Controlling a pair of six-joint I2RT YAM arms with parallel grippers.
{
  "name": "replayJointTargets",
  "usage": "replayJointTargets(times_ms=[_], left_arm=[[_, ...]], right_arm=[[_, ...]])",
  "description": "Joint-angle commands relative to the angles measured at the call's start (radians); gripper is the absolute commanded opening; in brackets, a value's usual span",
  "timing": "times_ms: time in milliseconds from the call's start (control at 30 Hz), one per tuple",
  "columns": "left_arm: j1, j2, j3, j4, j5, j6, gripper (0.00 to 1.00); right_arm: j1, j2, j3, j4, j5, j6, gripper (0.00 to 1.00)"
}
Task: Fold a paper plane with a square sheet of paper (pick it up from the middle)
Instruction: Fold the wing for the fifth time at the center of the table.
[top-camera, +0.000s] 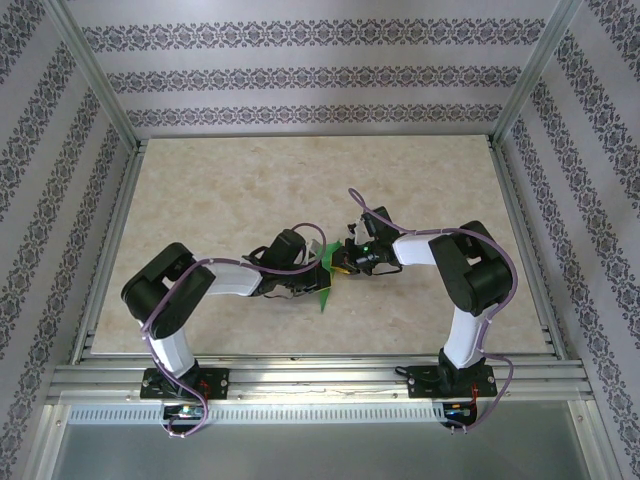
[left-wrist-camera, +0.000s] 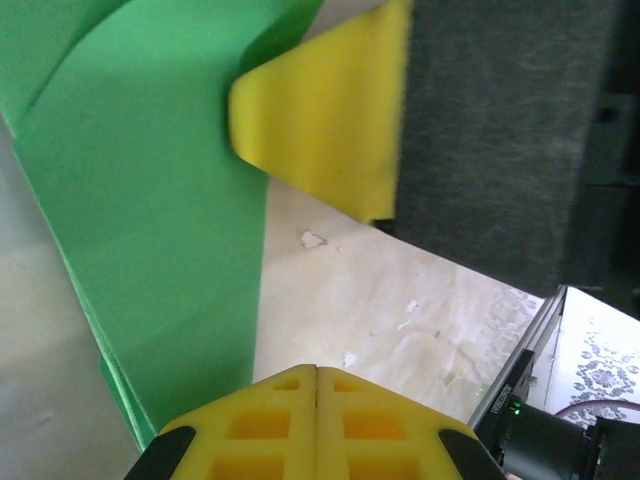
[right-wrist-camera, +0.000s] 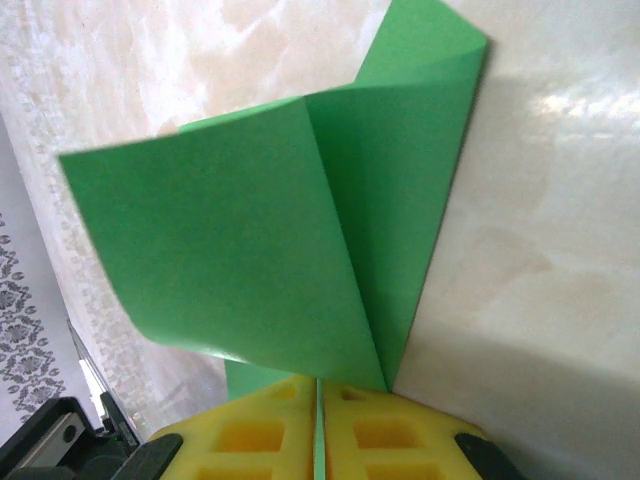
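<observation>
The green sheet of paper (right-wrist-camera: 250, 250) is folded into angular flaps that stand up off the table along a crease. My right gripper (right-wrist-camera: 318, 380) is slightly open around its lower edge, and a thin green line shows between the yellow pads. My left gripper (left-wrist-camera: 316, 368) is shut with its pads pressed together and nothing between them; the green paper (left-wrist-camera: 150, 230) hangs just to its left. In the top view both grippers meet at mid-table, left gripper (top-camera: 316, 264) and right gripper (top-camera: 341, 262), with the paper (top-camera: 326, 296) between and below them.
The right gripper's yellow finger (left-wrist-camera: 320, 120) and dark body (left-wrist-camera: 490, 130) loom close above the left gripper. The beige marbled table (top-camera: 250, 190) stretches out behind the arms. Aluminium frame rails (top-camera: 310, 375) edge the near side, and patterned walls enclose it.
</observation>
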Motion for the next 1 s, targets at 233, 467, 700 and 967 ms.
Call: replayJointTargets(times_ms=[233,467,700,967], left_arm=[[0.006,0.07,-0.046,0.12,0.053,-0.031,0.03],[0.005,0.089,-0.09,0.157,0.07,-0.059,0.0],[0.006,0.031,-0.092,-0.009,0.045,0.026,0.0],[0.005,-0.011,-0.12,-0.076,0.086,0.118,0.0]], right_arm=[[0.029,0.05,-0.01,-0.048,0.062,-0.015,0.12],[0.029,0.052,0.003,-0.053,0.057,-0.015,0.12],[0.022,-0.032,0.012,-0.052,0.027,-0.023,0.15],[0.001,-0.218,-0.045,-0.055,0.026,-0.036,0.18]])
